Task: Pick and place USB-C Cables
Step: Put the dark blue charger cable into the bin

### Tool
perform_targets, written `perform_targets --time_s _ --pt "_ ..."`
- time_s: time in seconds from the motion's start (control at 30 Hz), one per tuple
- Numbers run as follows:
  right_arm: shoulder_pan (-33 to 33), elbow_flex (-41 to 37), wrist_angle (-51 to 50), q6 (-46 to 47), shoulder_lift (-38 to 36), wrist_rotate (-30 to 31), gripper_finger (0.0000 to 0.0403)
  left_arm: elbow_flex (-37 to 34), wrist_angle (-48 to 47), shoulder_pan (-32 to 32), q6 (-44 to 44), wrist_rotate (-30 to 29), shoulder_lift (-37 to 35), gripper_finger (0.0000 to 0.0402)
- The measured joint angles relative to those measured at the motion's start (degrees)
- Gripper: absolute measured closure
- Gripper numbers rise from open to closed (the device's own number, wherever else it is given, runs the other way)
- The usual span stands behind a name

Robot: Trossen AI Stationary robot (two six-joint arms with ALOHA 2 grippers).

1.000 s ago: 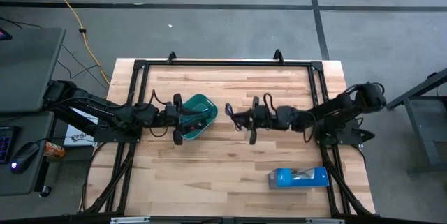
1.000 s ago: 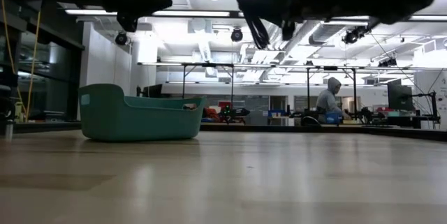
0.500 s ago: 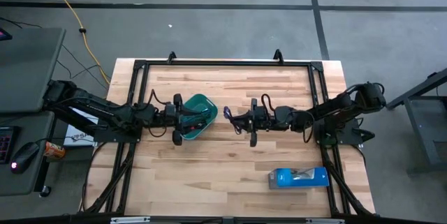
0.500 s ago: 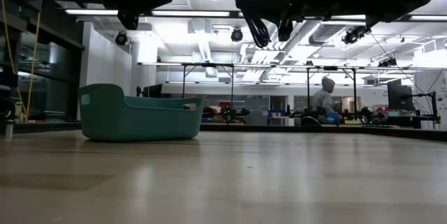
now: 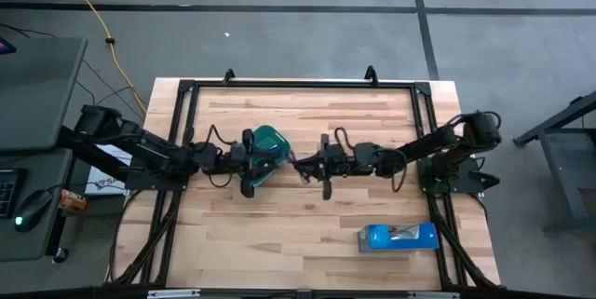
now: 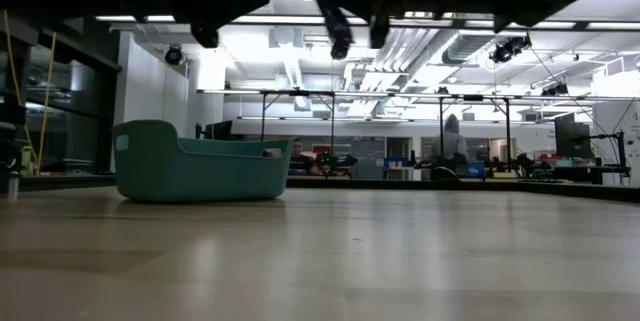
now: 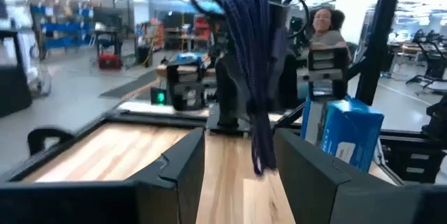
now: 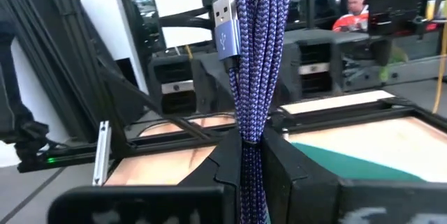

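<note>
USB-C cable (image 8: 255,63), the dark blue-purple braided bundle, hangs above the table (image 5: 307,234) at the centre of the high view, pinched between the closed fingers of the right gripper (image 5: 312,162) just right of the teal tray (image 5: 272,137). Facing it from the left, the left gripper (image 5: 267,161) hovers over the tray with its fingers parted around nothing. A bright blue box (image 5: 399,237) lies at lower right.

We count one dark blue-purple cable (image 8: 253,77), one teal tray (image 5: 270,141), one blue box (image 5: 399,237), two robot arms, one tabletop (image 5: 298,215).
</note>
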Motion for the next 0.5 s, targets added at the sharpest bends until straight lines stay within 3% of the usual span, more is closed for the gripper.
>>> perform_targets --time_s 0.27,0.5 --pt "0.1 6.3 -6.7 0.0 3.4 -0.3 0.0385 1.8 1.8 0.0 3.2 3.1 4.8 0.0239" --pt "0.9 6.5 -7.0 -1.5 3.4 -0.4 0.0384 1.9 3.4 -0.6 3.9 3.1 4.9 0.0195"
